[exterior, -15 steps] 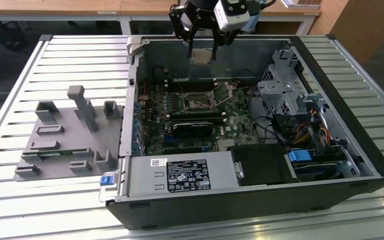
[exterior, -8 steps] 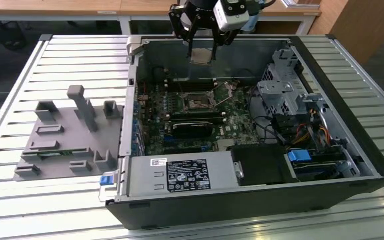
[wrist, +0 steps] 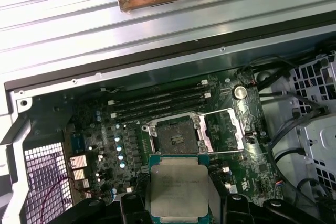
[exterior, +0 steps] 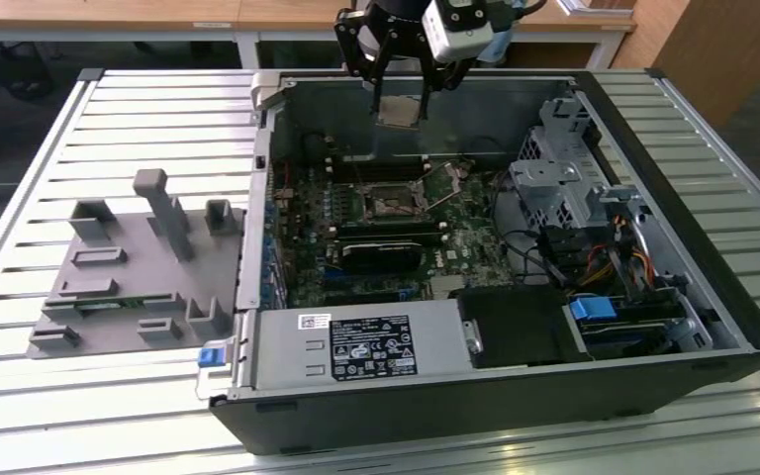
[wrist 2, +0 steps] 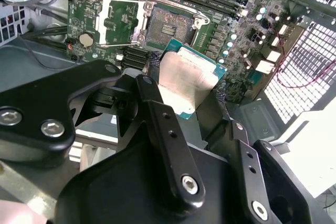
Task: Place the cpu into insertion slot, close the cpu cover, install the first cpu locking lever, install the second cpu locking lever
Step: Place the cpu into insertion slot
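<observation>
While the arm [exterior: 414, 25] hangs over the open case, exterior view, pincer [exterior: 400, 105]: clamped on the cpu [exterior: 399, 113], which it holds flat by two opposite edges.
Exterior view, cpu: aloft over the computer case [exterior: 486, 421], well apart from the insertion slot [exterior: 390, 203] on the circuit board [exterior: 473, 237] below.
Exterior view, case: lies on its side, lid off, on a slatted metal counter [exterior: 155, 109].
Exterior view, surroundings: a grey moulded fixture [exterior: 130, 267] sits on the counter at the exterior view's left, just beside the case; the power supply [exterior: 353, 346] fills the case's near corner.
Second wrist view, pincer [wrist 2: 184, 98]: black fingers [wrist 2: 157, 124] grip the cpu [wrist 2: 186, 80], silver top upward.
Second wrist view, insertion slot [wrist 2: 168, 27]: dark centre uncovered, beyond the held chip.
Second wrist view, cpu cover [wrist 2: 107, 22]: swung open and lying beside the slot, circuit board showing through its window.
First wrist view, cpu [wrist: 178, 192]: held in the pincer [wrist: 178, 204], near the insertion slot [wrist: 176, 137] in the picture but not seated in it.
First wrist view, cpu cover [wrist: 206, 132]: folded back flat next to the slot.
First wrist view, memory slots [wrist: 157, 100]: long black rows running alongside the socket, on the side toward the case wall.
</observation>
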